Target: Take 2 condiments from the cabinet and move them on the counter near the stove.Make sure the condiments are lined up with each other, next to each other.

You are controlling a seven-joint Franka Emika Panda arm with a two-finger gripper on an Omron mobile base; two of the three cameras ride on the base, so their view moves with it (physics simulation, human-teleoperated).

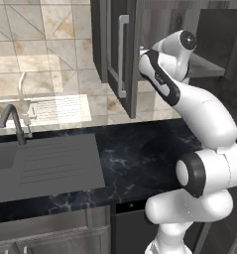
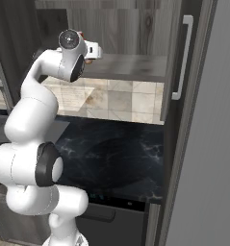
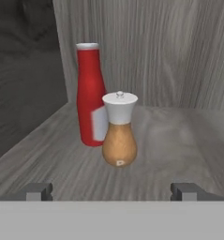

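Red plastic and white cap marked the slim bottle point(image 3: 90, 96) standing upright on the cabinet shelf point(image 3: 179, 136), far left. Just right of it and nearer, touching or nearly so, the orange-brown bottle point(image 3: 119, 131) was seen. The fingers point(image 3: 113, 191) were spread wide, released, grasping nothing, with both bottles still ahead of them. The bench point(image 1: 149, 149) below was not yet reached. A clumsy approach would probably knock the red bottle over, since the two stood so close.

Two bottles stand upright on the cabinet shelf point(image 3: 179, 136): the short bottle point(image 3: 119, 131) in front of the tall bottle point(image 3: 90, 93), touching or nearly so, near the shelf's left wall.
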